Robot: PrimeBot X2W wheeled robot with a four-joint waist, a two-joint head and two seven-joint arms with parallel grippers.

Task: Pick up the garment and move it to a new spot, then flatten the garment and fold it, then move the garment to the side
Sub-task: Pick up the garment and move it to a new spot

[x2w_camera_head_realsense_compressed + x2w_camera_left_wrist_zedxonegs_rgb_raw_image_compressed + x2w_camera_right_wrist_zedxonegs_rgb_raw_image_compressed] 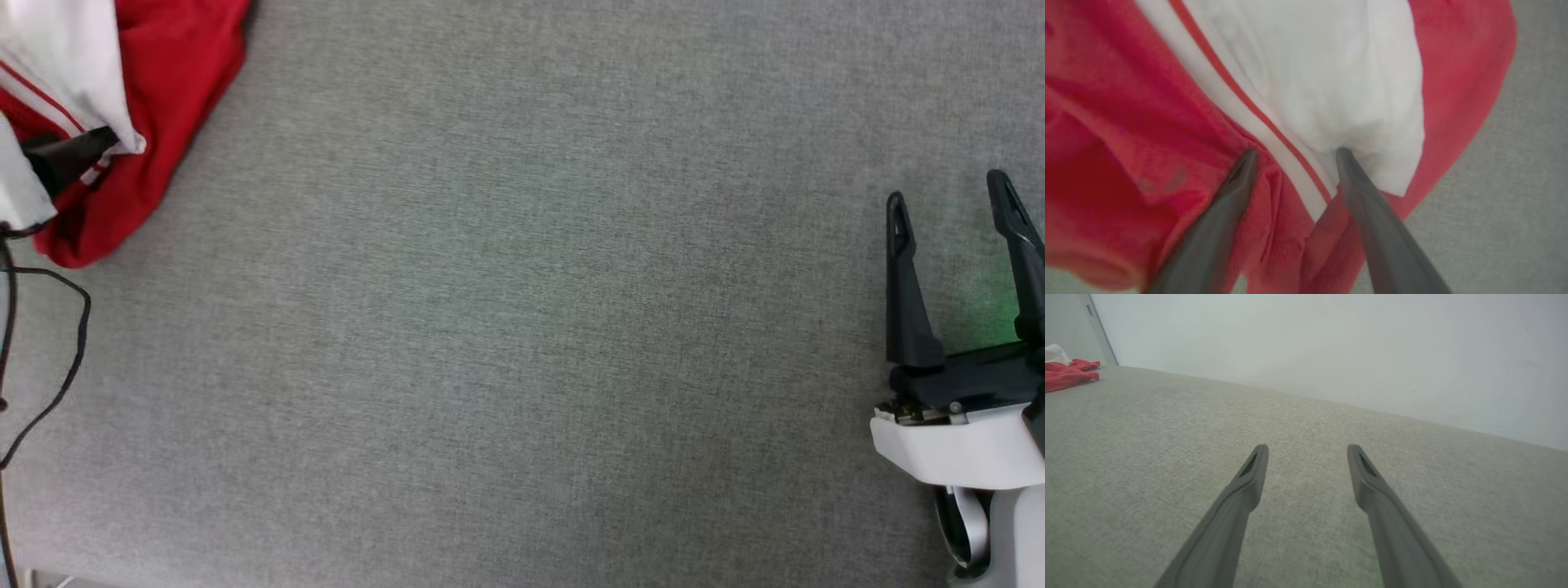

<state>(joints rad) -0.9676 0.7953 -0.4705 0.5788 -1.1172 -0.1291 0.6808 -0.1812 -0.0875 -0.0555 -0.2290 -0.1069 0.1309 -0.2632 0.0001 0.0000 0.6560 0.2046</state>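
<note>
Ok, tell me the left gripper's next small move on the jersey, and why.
Probably close the left gripper: its open fingers press into the garment, straddling the striped trim, so pinching should catch a fold. The right gripper hangs open, far off.
</note>
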